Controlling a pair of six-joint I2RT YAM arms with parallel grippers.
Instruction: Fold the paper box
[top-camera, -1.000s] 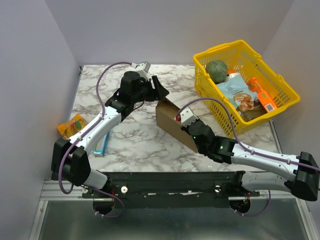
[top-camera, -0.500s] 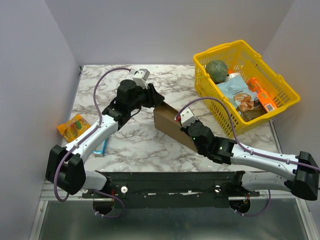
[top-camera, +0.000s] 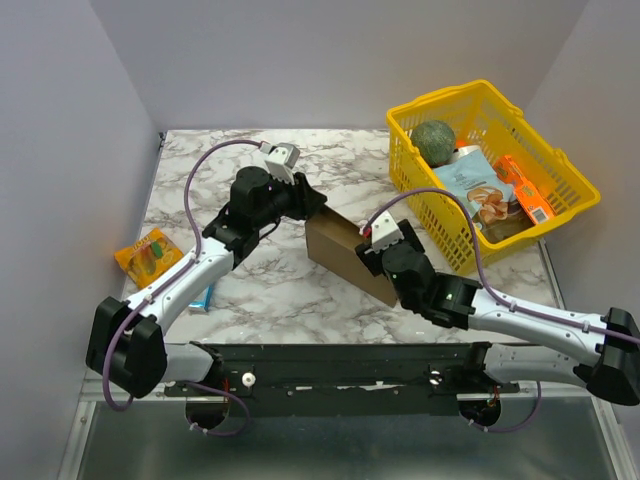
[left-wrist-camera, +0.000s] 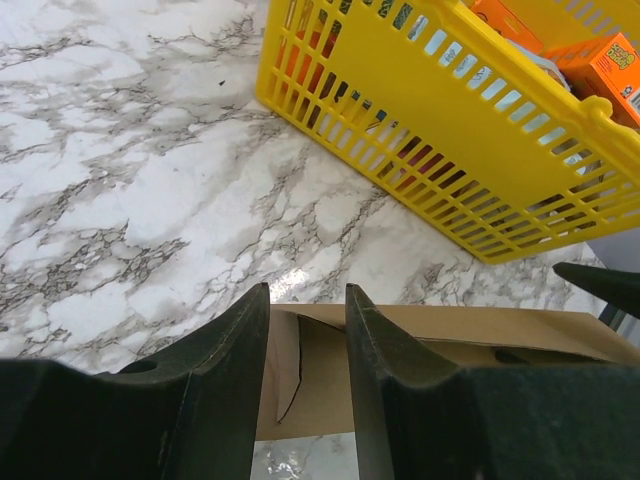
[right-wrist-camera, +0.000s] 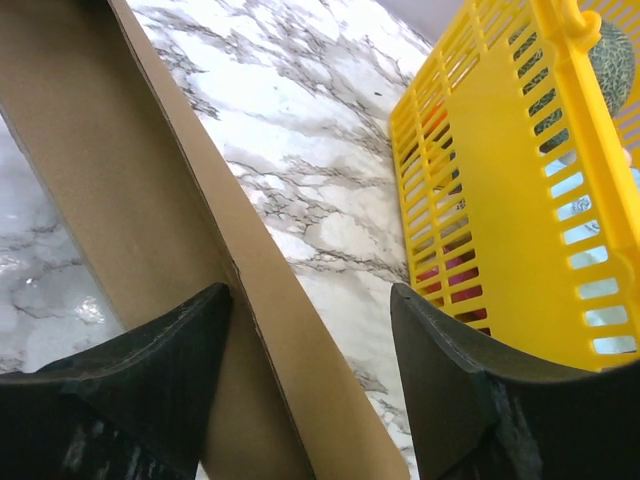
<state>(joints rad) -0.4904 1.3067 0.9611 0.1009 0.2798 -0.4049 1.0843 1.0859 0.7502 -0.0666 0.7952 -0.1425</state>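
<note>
The paper box (top-camera: 345, 256), plain brown cardboard, stands partly folded in the middle of the marble table. My left gripper (top-camera: 310, 204) hovers at its far left corner. In the left wrist view its fingers (left-wrist-camera: 250, 340) stand a narrow gap apart above the box's wall (left-wrist-camera: 320, 370), where a cut tab shows between them; nothing is pinched. My right gripper (top-camera: 372, 252) is at the box's near right side. It (right-wrist-camera: 310, 295) is wide open, astride the box's wall edge (right-wrist-camera: 250, 280), which runs close to the left finger.
A yellow basket (top-camera: 437, 98) holding a green ball, packets and an orange carton stands at the back right, close to the box. An orange snack packet (top-camera: 150, 250) and a small blue-green carton (top-camera: 203, 290) lie at the left. Grey walls enclose the table.
My right gripper has opened wide and let go of the box's wall. My left gripper has narrowed and come down toward the box's far corner, and the box's raised panel now sits lower.
</note>
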